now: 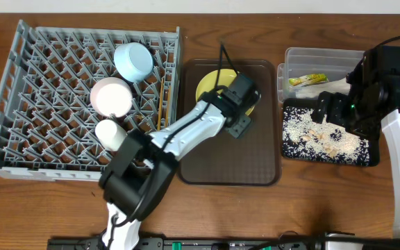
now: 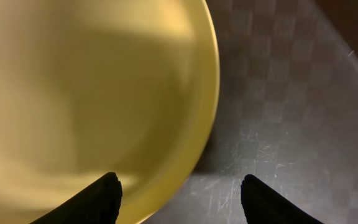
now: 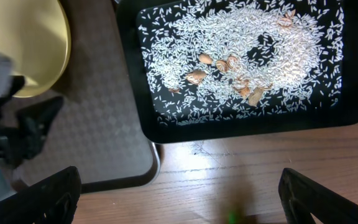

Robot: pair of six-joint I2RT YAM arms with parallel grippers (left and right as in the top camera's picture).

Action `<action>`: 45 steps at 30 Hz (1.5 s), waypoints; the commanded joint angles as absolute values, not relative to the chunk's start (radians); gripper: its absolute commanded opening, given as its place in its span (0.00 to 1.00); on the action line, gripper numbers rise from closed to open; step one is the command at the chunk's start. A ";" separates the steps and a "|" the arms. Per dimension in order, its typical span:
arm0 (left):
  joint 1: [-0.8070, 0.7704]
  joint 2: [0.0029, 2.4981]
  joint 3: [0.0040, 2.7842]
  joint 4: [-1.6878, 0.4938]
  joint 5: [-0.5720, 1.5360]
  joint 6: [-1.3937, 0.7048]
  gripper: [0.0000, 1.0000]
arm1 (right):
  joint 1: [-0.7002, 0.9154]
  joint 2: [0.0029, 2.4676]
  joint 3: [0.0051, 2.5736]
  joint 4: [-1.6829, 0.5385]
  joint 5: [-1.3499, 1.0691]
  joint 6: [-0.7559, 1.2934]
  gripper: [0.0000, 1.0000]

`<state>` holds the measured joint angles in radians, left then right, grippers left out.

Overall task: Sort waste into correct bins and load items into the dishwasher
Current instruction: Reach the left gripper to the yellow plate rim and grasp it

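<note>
Overhead, the round yellow plate (image 1: 207, 83) lies flat in the far half of the brown serving tray (image 1: 255, 167), with bare tray floor on its near side and to its right. The left claw (image 1: 240, 114) hangs at the plate's right rim, released. The left wrist view alone shows the rim passing between the spread fingers (image 2: 98, 199); whether they touch it cannot be told. The black tray (image 1: 287, 149) lies just right of the serving tray, long axis left to right, and holds the rice scraps (image 1: 325, 139). The clear tub (image 1: 290, 59) behind it holds the snack wrapper (image 1: 307, 79). The right claw (image 1: 328, 107) hovers over the black tray. The right wrist view shows it released wide, and shows wooden surface (image 3: 241, 162) along the tray's edge. In the dish rack (image 1: 47, 90) sit the light blue bowl (image 1: 132, 61), pinkish-white bowl (image 1: 112, 96) and white cup (image 1: 110, 133). The chopsticks (image 1: 162, 104) run near to far by its right wall.
</note>
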<state>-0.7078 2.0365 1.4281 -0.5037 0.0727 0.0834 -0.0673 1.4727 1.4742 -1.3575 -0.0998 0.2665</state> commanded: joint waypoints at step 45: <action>-0.778 1.991 1.449 -0.583 0.072 0.096 0.07 | -0.073 1.472 1.477 -1.362 -0.094 0.254 0.99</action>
<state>-0.7761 2.0598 1.4277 -0.5571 0.0723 0.1020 -0.0673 1.4727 1.4742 -1.3613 -0.0998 0.2665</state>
